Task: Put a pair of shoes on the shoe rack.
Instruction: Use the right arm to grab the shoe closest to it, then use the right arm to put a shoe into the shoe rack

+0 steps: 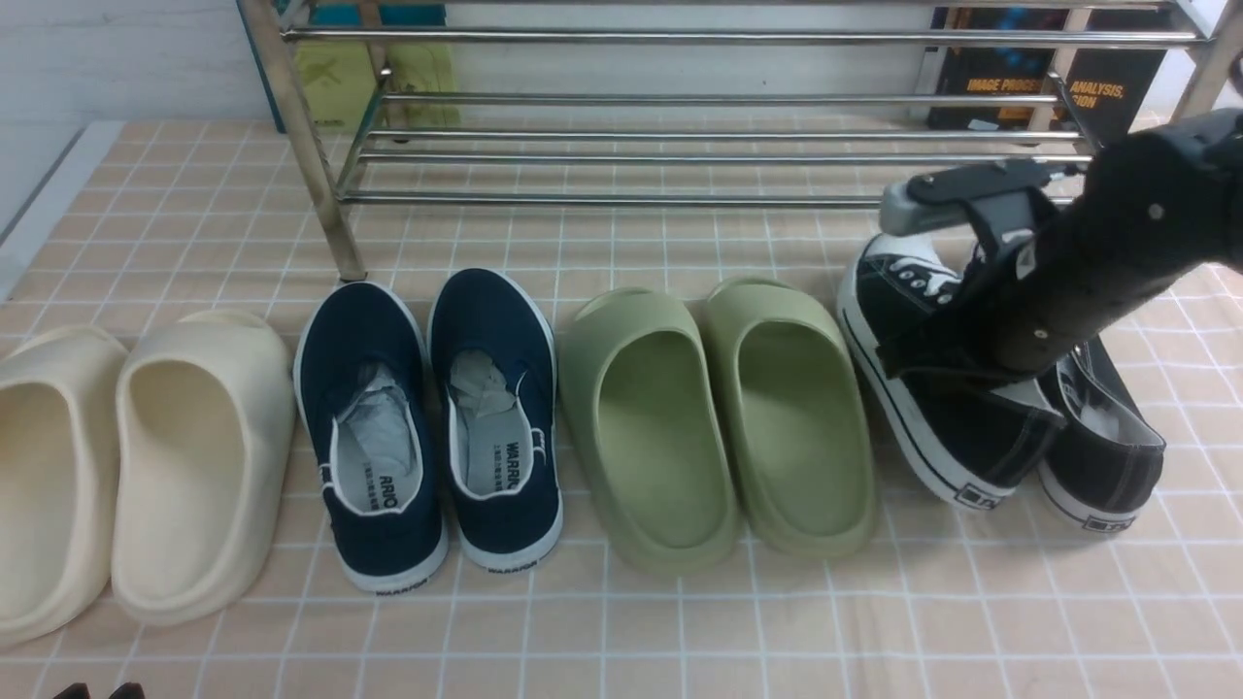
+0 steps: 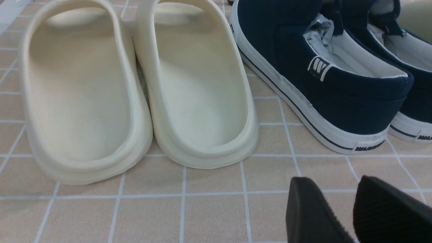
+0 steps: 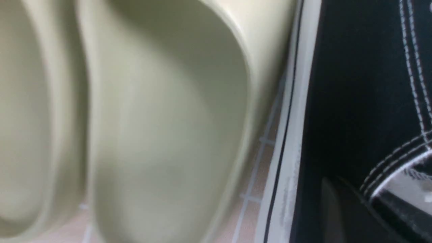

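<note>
We log: right gripper (image 1: 950, 340) pressed together, pinching one black sneaker (image 1: 981, 437) | sneakers at frame right, below shoe rack (image 1: 680, 97) along top, not on it | left gripper (image 2: 334, 184) spread.

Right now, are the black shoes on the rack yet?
Not yet. Done: nothing; the shoe rack holds no shoes on the rails in view. In hand: the right gripper is shut on one of the black sneakers, one tipped on its edge, both down on the tiled mat. Left: lift them and set both on the rack.
</note>
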Tool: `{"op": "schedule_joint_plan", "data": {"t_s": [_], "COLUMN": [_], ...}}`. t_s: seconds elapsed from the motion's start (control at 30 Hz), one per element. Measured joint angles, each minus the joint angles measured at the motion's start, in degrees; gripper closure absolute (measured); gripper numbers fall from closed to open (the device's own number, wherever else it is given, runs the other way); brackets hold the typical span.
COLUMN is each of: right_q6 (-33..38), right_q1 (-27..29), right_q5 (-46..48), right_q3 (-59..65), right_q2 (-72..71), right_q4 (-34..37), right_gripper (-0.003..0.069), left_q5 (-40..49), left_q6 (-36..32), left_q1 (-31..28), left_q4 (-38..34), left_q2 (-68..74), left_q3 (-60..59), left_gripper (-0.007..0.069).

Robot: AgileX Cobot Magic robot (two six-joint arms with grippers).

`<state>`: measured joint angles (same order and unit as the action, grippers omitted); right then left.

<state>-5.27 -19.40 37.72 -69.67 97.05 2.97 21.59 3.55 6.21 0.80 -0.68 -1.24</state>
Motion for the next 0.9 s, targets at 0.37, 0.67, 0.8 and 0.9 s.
{"op": "schedule_joint_plan", "data": {"t_s": [0.37,0.67,0.8,0.9], "right_q6": [1.0,1.3,2.4,5.3], "right_q1": [0.1,5.8,6.8,6.5], "right_q5": [3.4,-5.2,-3.9,-2.1], "right_q3": [-10.3,-28.8,-37.6,-42.5], "right_q2": [-0.2,17.7,24.5,27.2], "right_q4": [-0.4,-4.2,-3.7,-3.0], "right_gripper": [0.0662,0.0659,0.0659,0.0659], "left_q5": [0.0,0.0,0.0,0.0], "left_q6": [0.0,0.0,0.0,0.0], "left_q1": [0.0,0.0,0.0,0.0], "left_q4": [0.0,0.0,0.0,0.0], "left_q2": [0.0,0.0,0.0,0.0], "left_q3": [0.0,0.0,0.0,0.0], "left_gripper": [0.0385,0.0385,0.0385,0.0385]}}
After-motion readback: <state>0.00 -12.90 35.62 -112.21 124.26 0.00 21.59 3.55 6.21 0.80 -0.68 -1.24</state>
